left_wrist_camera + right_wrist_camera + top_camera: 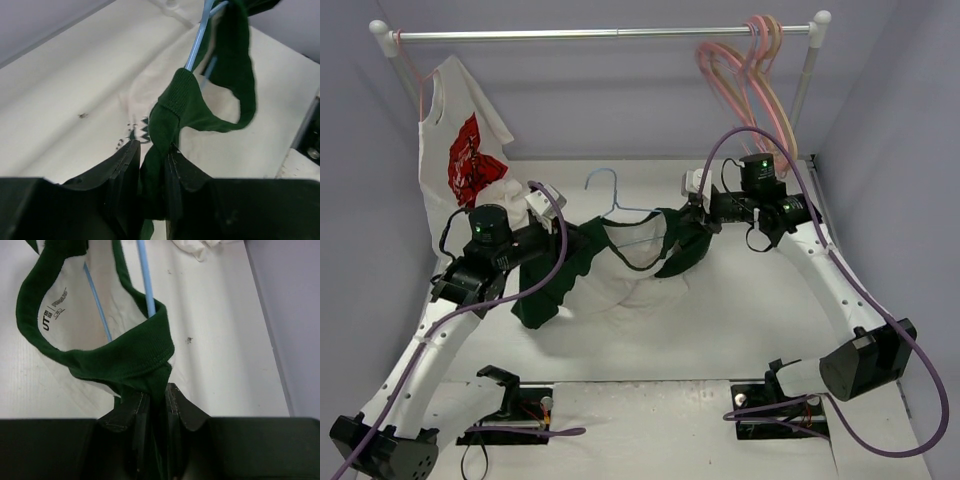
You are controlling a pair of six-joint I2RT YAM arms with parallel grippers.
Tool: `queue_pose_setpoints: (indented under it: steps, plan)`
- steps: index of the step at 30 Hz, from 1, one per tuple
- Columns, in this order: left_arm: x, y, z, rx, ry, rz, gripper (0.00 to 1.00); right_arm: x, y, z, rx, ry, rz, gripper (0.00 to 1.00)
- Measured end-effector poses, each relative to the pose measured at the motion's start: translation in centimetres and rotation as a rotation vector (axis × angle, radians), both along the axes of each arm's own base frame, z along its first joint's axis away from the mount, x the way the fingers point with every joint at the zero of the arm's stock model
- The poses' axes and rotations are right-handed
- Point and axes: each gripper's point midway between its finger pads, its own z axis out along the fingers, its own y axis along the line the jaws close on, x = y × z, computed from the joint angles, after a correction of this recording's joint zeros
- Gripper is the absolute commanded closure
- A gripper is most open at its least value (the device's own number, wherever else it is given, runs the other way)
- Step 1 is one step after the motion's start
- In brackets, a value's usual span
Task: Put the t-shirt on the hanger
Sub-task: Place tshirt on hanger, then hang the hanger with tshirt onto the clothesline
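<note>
The white t-shirt (625, 285) with dark green sleeves and collar is held up between the two arms over the middle of the table. The thin light-blue wire hanger (610, 195) pokes out of the stretched neck opening, hook up; its wires show inside the collar (197, 42) (146, 280). My left gripper (568, 232) is shut on the green collar at the shirt's left shoulder (155, 150). My right gripper (692, 228) is shut on the green collar at the right shoulder (155, 390). The hanger's lower part is hidden in the shirt.
A clothes rail (610, 34) spans the back. A white shirt with a red graphic (460, 140) hangs at its left end on a pink hanger. Several pink and peach hangers (755, 80) hang at its right end. Grey walls close both sides.
</note>
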Motion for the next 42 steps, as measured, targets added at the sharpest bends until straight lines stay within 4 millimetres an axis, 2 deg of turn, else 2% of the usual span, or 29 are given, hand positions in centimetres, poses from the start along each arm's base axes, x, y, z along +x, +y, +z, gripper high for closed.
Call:
queue_pose_setpoints:
  steps: [4, 5, 8, 10, 11, 13, 16, 19, 26, 29, 31, 34, 36, 38, 40, 42]
  plan:
    - [1.4, 1.8, -0.3, 0.044, -0.015, 0.114, 0.76, -0.8, 0.3, 0.7, 0.035, 0.038, 0.010, 1.00]
    - [1.8, 2.3, -0.4, 0.056, -0.014, 0.148, 0.69, -0.9, 0.4, 0.7, 0.039, 0.049, 0.009, 1.00]
    - [3.1, 4.4, -1.1, 0.102, -0.010, 0.276, 0.64, -1.1, 0.3, 0.7, 0.049, 0.079, -0.004, 1.00]
    - [3.8, 5.9, -1.6, 0.133, 0.000, 0.362, 0.58, -1.0, 0.2, 0.8, 0.053, 0.092, -0.018, 1.00]
    - [4.1, 6.6, -1.8, 0.147, 0.005, 0.401, 0.51, -1.0, 0.1, 0.8, 0.054, 0.100, -0.028, 1.00]
    - [4.4, 7.8, -1.8, 0.172, 0.013, 0.465, 0.46, -0.8, -0.2, 0.9, 0.056, 0.107, -0.049, 1.00]
    - [4.8, 9.4, -0.4, 0.176, -0.001, 0.558, 0.41, -0.5, -0.5, 1.3, 0.065, 0.112, -0.085, 1.00]
    - [5.1, 10.8, 1.7, 0.163, -0.029, 0.650, 0.40, -0.4, -0.3, 2.4, 0.097, 0.107, -0.104, 1.00]
    - [4.6, 13.6, 5.1, 0.117, -0.048, 0.825, 0.39, 0.5, 1.2, 6.7, 0.219, 0.048, -0.160, 1.00]
    - [4.0, 14.5, 5.8, 0.104, -0.043, 0.880, 0.39, 1.2, 1.9, 10.4, 0.290, 0.009, -0.207, 1.00]
    - [3.6, 15.1, 6.3, 0.100, -0.040, 0.909, 0.39, 2.2, 1.9, 14.7, 0.353, -0.048, -0.254, 1.00]
    - [3.1, 15.7, 7.3, 0.088, -0.042, 0.940, 0.39, 3.3, 1.3, 22.3, 0.477, -0.170, -0.318, 1.00]
    - [2.9, 16.0, 8.0, 0.079, -0.049, 0.954, 0.39, 2.8, 0.5, 27.0, 0.577, -0.243, -0.338, 1.00]
    - [2.6, 16.2, 8.6, 0.069, -0.058, 0.962, 0.39, 1.7, 0.0, 30.7, 0.668, -0.292, -0.328, 1.00]
    - [2.3, 16.3, 8.8, 0.066, -0.060, 0.966, 0.39, 0.5, -0.1, 33.3, 0.726, -0.319, -0.300, 1.00]
    - [2.1, 16.4, 8.6, 0.072, -0.051, 0.966, 0.39, -0.3, 0.0, 34.6, 0.749, -0.321, -0.268, 1.00]
